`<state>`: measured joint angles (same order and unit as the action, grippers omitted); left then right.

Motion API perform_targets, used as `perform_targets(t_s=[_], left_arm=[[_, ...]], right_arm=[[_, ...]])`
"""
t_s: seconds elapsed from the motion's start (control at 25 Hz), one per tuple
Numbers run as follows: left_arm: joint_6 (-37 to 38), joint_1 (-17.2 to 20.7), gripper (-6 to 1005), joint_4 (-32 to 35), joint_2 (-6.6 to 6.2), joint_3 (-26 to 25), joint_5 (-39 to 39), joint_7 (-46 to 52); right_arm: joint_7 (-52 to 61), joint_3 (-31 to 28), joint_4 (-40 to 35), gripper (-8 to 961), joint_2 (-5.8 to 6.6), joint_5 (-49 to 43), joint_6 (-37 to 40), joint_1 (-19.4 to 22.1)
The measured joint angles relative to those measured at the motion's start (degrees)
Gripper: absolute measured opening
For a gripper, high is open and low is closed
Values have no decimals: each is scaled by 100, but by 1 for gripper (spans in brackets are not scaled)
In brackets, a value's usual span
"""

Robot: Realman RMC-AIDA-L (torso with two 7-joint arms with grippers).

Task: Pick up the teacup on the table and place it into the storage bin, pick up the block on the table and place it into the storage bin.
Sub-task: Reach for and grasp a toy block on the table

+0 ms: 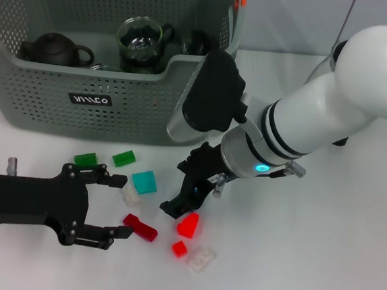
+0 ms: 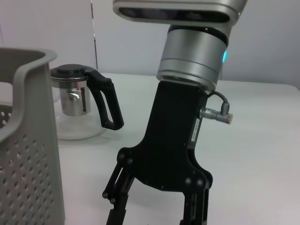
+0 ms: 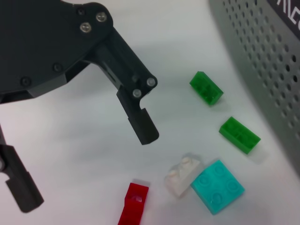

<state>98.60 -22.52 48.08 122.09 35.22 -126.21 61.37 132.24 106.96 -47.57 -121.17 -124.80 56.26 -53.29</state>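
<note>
Right gripper (image 1: 189, 204): jaws apart over small blue plastic block (image 1: 187, 224); left gripper (image 1: 116, 205): jaws apart, beside grey-green perforated plastic storage bin (image 1: 42, 98).

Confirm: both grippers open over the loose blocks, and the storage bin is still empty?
Not quite. The storage bin is not empty: the head view shows a dark teapot and a glass cup inside it. The rest holds: the left gripper and right gripper are both open by the blocks.
</note>
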Motion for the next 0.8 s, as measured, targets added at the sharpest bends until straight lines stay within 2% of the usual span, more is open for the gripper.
perform_targets(t_s=[0.8], left_arm=[[-70,34,847,-10,17,3,0,-64]], right_arm=[[72,237,275,877,-17,115,-444,71]])
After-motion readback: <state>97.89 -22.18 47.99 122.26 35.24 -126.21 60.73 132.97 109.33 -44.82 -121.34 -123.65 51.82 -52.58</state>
